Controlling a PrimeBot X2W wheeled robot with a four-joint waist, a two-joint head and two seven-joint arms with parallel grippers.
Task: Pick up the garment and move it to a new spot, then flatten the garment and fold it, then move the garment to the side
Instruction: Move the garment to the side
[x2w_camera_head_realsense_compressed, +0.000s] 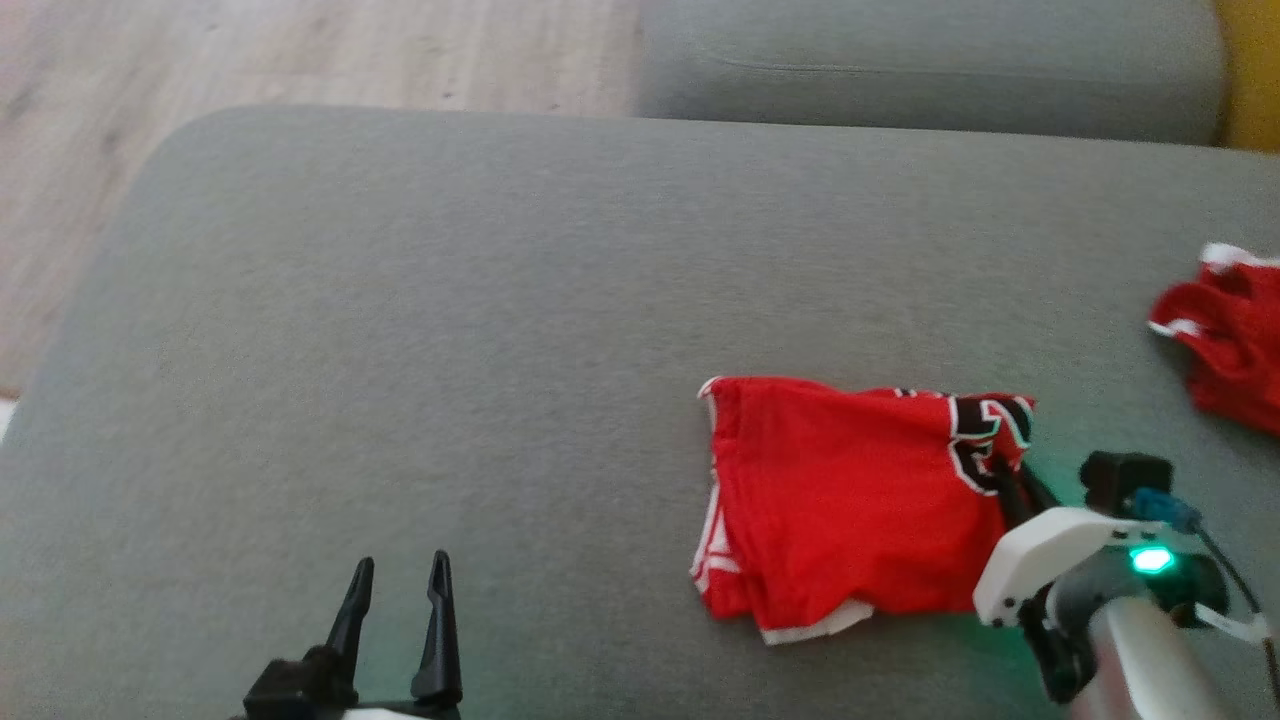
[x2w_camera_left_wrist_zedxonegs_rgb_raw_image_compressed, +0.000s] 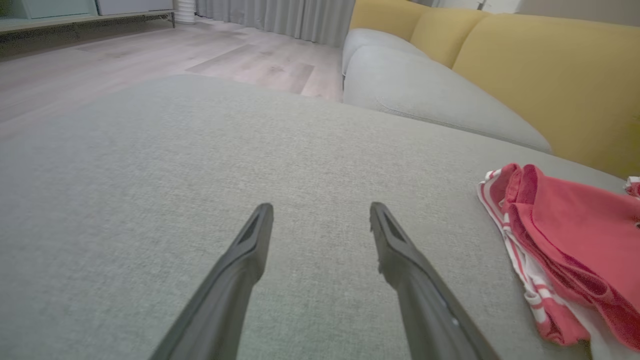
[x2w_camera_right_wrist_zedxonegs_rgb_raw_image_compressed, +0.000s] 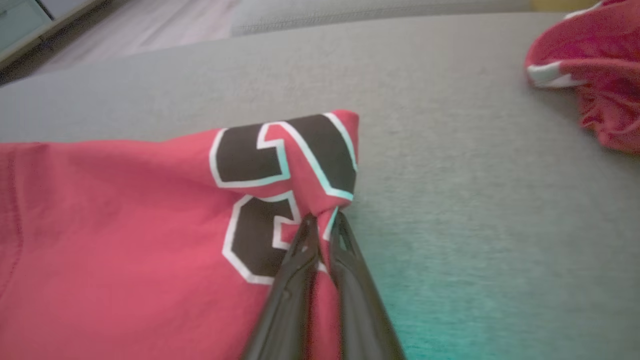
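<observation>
Head view, garment: your red garment (x2w_camera_head_realsense_compressed: 850, 500) lies folded in a rough rectangle on the grey cushion (x2w_camera_head_realsense_compressed: 400, 300), right of centre and towards the near edge. White trim shows along its left and lower edges.
Head view, right end effector: your right end effector (x2w_camera_head_realsense_compressed: 1012, 478) is at the garment's right edge. Its fingers are together on the corner carrying the black number print (x2w_camera_head_realsense_compressed: 985, 440). The green light (x2w_camera_head_realsense_compressed: 1150, 560) on the wrist is lit.
Head view, left end effector: your left end effector (x2w_camera_head_realsense_compressed: 400, 562) is at lower left, fingers spread with nothing between them, well apart from the garment.
Head view, surroundings: a second red garment (x2w_camera_head_realsense_compressed: 1230, 340) is bunched at the right edge, apart from the first. Wood floor (x2w_camera_head_realsense_compressed: 300, 50) shows beyond the cushion.
Left wrist view, left end effector: the left end effector (x2w_camera_left_wrist_zedxonegs_rgb_raw_image_compressed: 321, 206) has its fingers wide apart over bare grey cushion (x2w_camera_left_wrist_zedxonegs_rgb_raw_image_compressed: 150, 200), empty.
Left wrist view, garment: the garment (x2w_camera_left_wrist_zedxonegs_rgb_raw_image_compressed: 575, 235) is off to the right of the fingers and not touching them. Stacked layers and striped white trim face you.
Left wrist view, background: yellow backrest (x2w_camera_left_wrist_zedxonegs_rgb_raw_image_compressed: 550, 75), wood floor (x2w_camera_left_wrist_zedxonegs_rgb_raw_image_compressed: 150, 45).
Right wrist view, right end effector: the right end effector (x2w_camera_right_wrist_zedxonegs_rgb_raw_image_compressed: 324, 217) is closed, pinching a fold of the garment (x2w_camera_right_wrist_zedxonegs_rgb_raw_image_compressed: 125, 225) at its corner.
Right wrist view, print: the black number print (x2w_camera_right_wrist_zedxonegs_rgb_raw_image_compressed: 250, 160), outlined in white, wraps over the pinched corner. The corner bunches into a peak at the fingertips.
Right wrist view, rest: the second red garment (x2w_camera_right_wrist_zedxonegs_rgb_raw_image_compressed: 595, 75) is at upper right, well apart. There is a green tint on the grey cushion (x2w_camera_right_wrist_zedxonegs_rgb_raw_image_compressed: 475, 200) beside the fingers.
</observation>
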